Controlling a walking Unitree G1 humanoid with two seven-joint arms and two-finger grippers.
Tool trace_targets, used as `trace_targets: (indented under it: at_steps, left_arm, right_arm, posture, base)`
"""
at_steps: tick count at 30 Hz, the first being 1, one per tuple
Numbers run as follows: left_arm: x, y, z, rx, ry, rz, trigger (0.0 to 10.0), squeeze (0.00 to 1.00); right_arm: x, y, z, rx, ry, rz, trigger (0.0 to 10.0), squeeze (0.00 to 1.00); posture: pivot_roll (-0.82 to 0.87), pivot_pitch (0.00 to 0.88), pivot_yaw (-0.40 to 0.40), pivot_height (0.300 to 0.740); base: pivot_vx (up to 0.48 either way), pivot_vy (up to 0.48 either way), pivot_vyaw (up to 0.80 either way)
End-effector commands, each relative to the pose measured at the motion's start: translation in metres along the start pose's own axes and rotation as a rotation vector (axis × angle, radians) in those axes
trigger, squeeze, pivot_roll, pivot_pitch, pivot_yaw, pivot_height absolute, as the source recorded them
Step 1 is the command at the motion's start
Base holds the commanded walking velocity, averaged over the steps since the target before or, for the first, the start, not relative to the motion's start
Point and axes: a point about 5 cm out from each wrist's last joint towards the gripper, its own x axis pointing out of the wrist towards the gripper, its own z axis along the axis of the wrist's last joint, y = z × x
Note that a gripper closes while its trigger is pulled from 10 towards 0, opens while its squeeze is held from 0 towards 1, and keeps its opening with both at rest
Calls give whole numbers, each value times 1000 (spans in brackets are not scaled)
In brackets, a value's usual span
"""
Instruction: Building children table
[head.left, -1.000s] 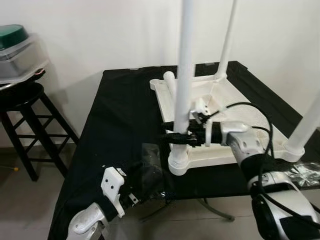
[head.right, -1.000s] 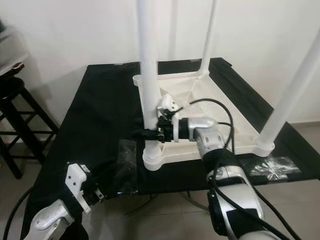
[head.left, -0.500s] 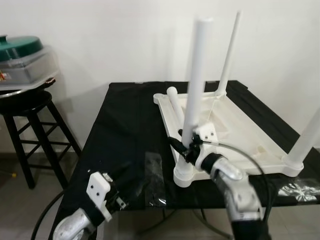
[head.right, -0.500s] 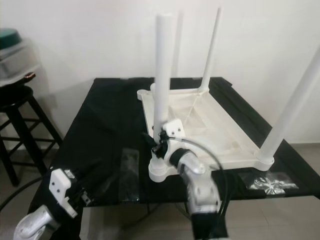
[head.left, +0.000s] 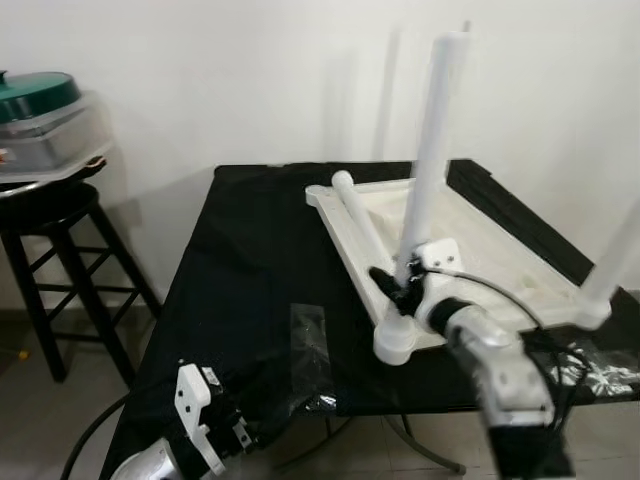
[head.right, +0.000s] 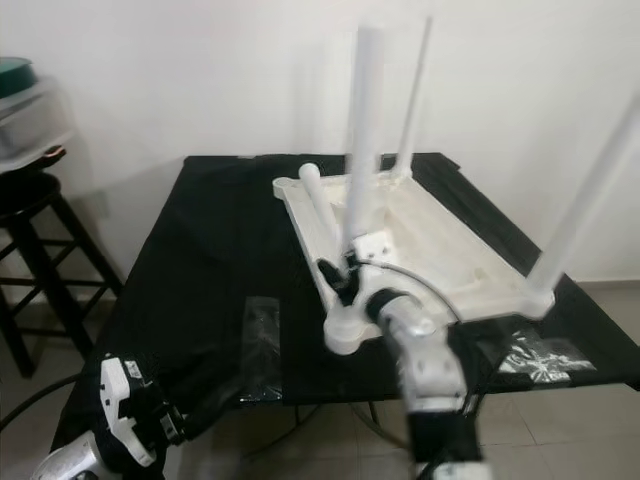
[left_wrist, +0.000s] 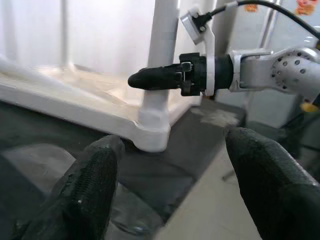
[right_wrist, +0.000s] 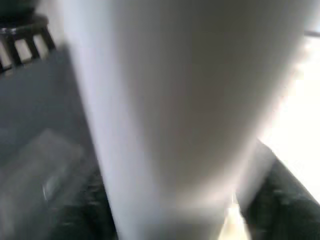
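White plastic children's table top (head.left: 470, 245) is seen lying upside down on a black-covered work table (head.left: 250, 270), its underside facing up. Three white tubular legs are seen standing from its corners — the near leg (head.left: 428, 160) is gripped low down, just above its round socket (head.left: 394, 343), by the right gripper (head.left: 397, 288), whose black fingers are pressed against the tube on either side, as the left wrist view confirms. A fourth white leg (head.left: 362, 228) is noted lying loose along the left edge of the upturned top. The left gripper (left_wrist: 170, 175) is held low at the near left edge of the work table, fingers spread wide with nothing between them, pointed toward the gripped leg. A clear plastic bag (head.left: 310, 330) lies flat on the black cloth near the socket; another crinkled wrapper (head.left: 600, 375) lies by the right front corner. A black wooden stool (head.left: 60, 260) carrying a green-lidded container (head.left: 40, 120) stands to the left.
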Motion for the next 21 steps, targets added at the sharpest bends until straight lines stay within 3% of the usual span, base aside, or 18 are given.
trace_targets:
  at_steps: [1,4,5,6,7,20,21]
  left_arm:
    - [3,1,0,-42,-8,-32,10000,0]
    - [4,1,-1,-58,-13,-45,10000,0]
    - [5,2,0,-52,-19,-46,10000,0]
    - [5,2,0,-52,-19,-46,10000,0]
    - [8,4,2,-48,-30,-48,10000,0]
    - [15,6,2,-61,-27,-103,10000,0]
    - [17,5,3,-61,-32,-122,10000,0]
  right_arm:
    - [-1,5,18,-34,-82,213,10000,1000]
    - [-8,4,29,-129,-108,359,10000,980]
    - [-10,0,33,-166,-89,422,10000,357]
    - [-10,0,33,-166,-89,422,10000,357]
    - [-11,-4,39,-174,-78,517,10000,0]
    - [7,-20,62,-180,-85,681,10000,0]
    - [11,-20,66,-179,-80,711,3725,0]
  posture:
    - [-25,0,28,740]
    - [-19,0,23,740]
    - [-18,0,21,740]
    - [-18,0,21,740]
    - [-16,0,17,740]
    - [10,0,7,740]
    - [18,0,7,740]
  base:
    - [0,0,0]
    - [0,0,0]
    - [0,0,0]
    - [0,0,0]
    - [0,0,0]
    - [0,0,0]
    - [0,0,0]
